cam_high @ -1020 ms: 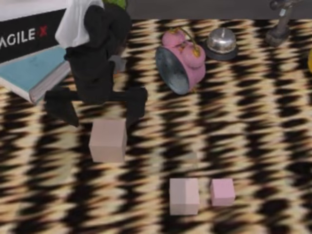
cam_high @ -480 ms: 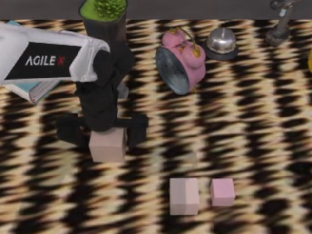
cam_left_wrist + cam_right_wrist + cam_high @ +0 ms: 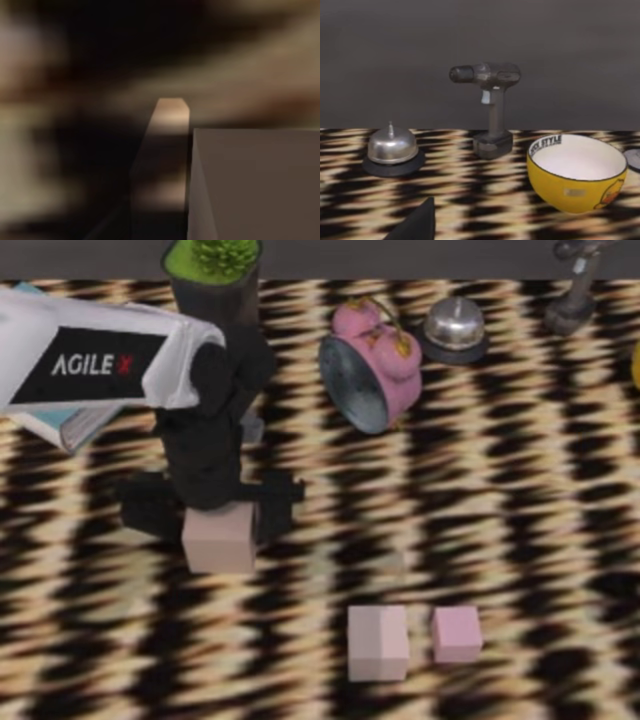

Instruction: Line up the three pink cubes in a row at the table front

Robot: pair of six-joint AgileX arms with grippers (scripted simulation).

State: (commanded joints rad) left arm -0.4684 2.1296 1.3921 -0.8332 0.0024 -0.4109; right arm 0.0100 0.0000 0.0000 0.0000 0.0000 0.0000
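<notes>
The large dusty-pink cube (image 3: 220, 538) sits on the zebra-streaked table (image 3: 520, 490), left of centre. My left gripper (image 3: 218, 508) is down over it, its black fingers (image 3: 150, 508) pressed to the cube's left and right sides. In the left wrist view the cube (image 3: 255, 185) fills the near corner, with one dark finger against its edge. The medium pale-pink cube (image 3: 378, 642) and the small brighter-pink cube (image 3: 457, 633) stand side by side, slightly apart, near the table front. My right arm is out of the top view; only a dark part of its gripper (image 3: 420, 222) shows in the right wrist view.
A pink alarm clock (image 3: 368, 358) lies tipped at the back centre beside a silver bell (image 3: 455, 328). A drill (image 3: 490, 110) and a yellow bowl (image 3: 577, 172) stand at the back right. A blue book (image 3: 70, 425) and a green potted plant (image 3: 212, 260) are at the back left.
My left gripper came down over the large cube from behind it, and its fingers then drew in against the cube's sides. None of the cubes moved.
</notes>
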